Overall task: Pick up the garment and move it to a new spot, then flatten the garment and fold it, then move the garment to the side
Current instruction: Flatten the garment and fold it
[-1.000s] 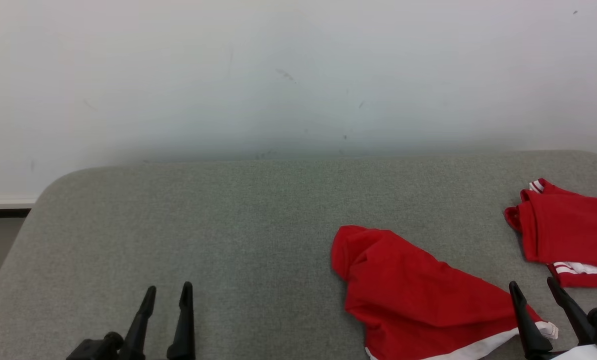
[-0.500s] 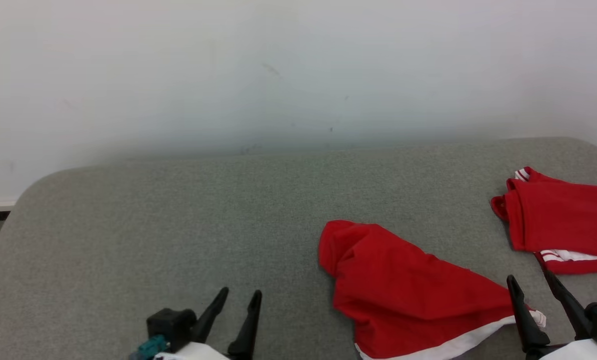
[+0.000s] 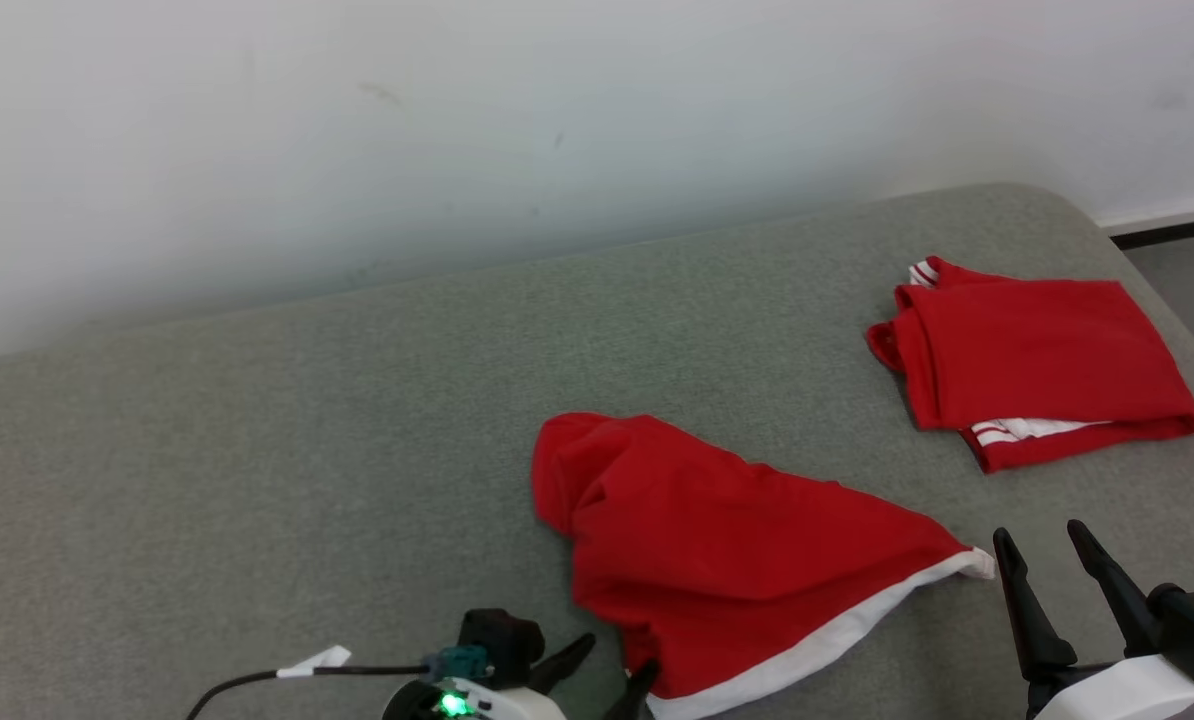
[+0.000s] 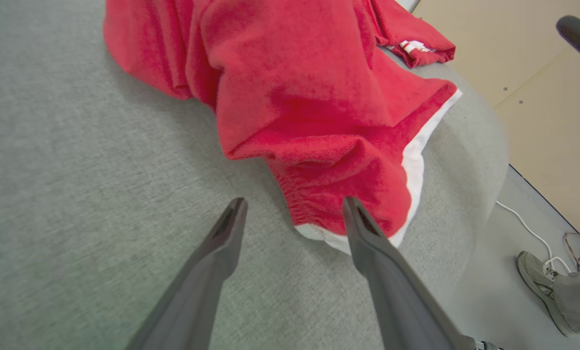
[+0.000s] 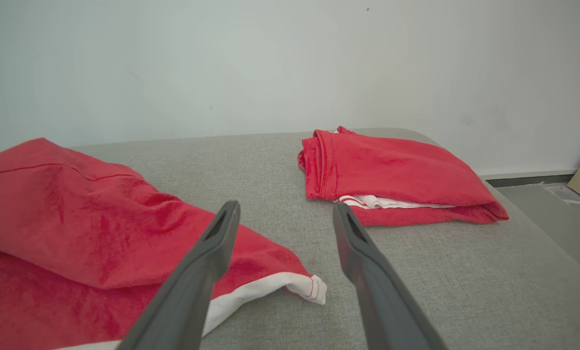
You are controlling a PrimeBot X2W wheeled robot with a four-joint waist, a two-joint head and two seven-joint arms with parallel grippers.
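A crumpled red garment [image 3: 727, 560] with a white hem lies on the grey padded table [image 3: 257, 450], right of centre. My left gripper [image 3: 617, 660] stands open at the garment's near-left hem. In the left wrist view its fingers [image 4: 294, 201] straddle that hem corner of the garment [image 4: 309, 97], the right fingertip against the cloth. My right gripper [image 3: 1039, 537] is open just right of the garment's white-tipped corner, holding nothing. In the right wrist view that gripper [image 5: 286, 208] hovers above the corner of the garment [image 5: 76, 214].
A second red garment [image 3: 1037, 370], folded, lies at the table's far right [image 5: 392, 170]. A white wall runs behind the table. Beyond the table's rounded right edge are floor, a white cable [image 4: 523, 223] and a person's shoe [image 4: 537, 277].
The head camera has turned right, shifting the whole picture left. My left gripper has travelled right to the garment's near hem. The right gripper stays open beside the garment.
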